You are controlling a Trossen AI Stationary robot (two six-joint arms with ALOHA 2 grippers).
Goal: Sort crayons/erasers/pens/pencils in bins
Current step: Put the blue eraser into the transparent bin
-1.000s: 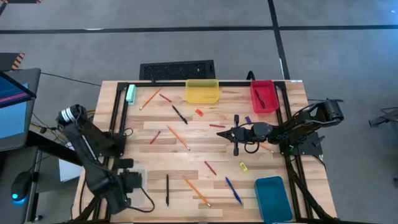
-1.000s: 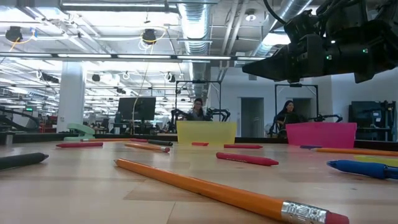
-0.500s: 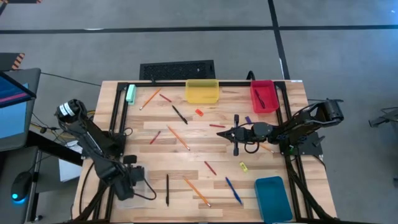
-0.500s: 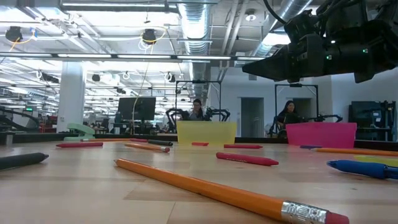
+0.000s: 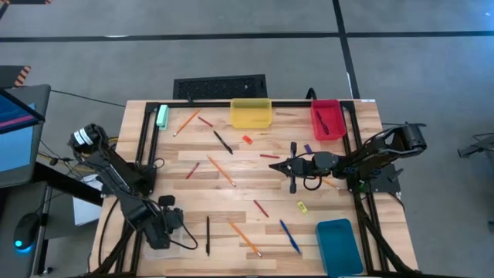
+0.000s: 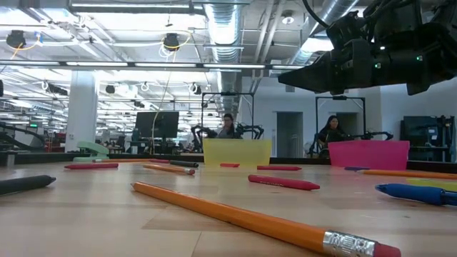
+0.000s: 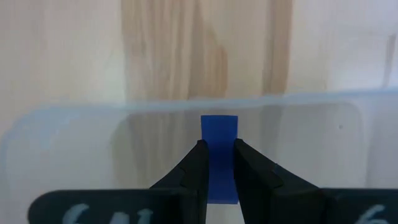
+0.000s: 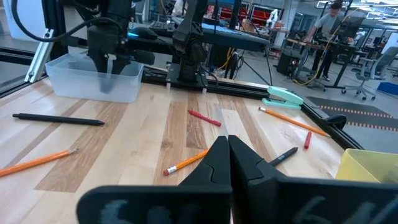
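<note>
Here we find a blue eraser point(image 7: 219, 155) clamped between the left gripper's point(image 7: 217, 163) jaws, poised over the clear bin point(image 7: 68, 140) at the counter's point(image 5: 255, 185) near left corner. Over the past second we have watched the left arm lower its gripper toward that bin, so we judge the carry finished and only the release outstanding. Out at mid-counter our right gripper point(image 8: 227, 149) waits with jaws together, holding nothing. Pencils point(image 5: 221, 171), pens point(image 5: 222, 142), crayons point(image 5: 261, 208) and a yellow eraser point(image 5: 302, 206) lie scattered, unsorted.
</note>
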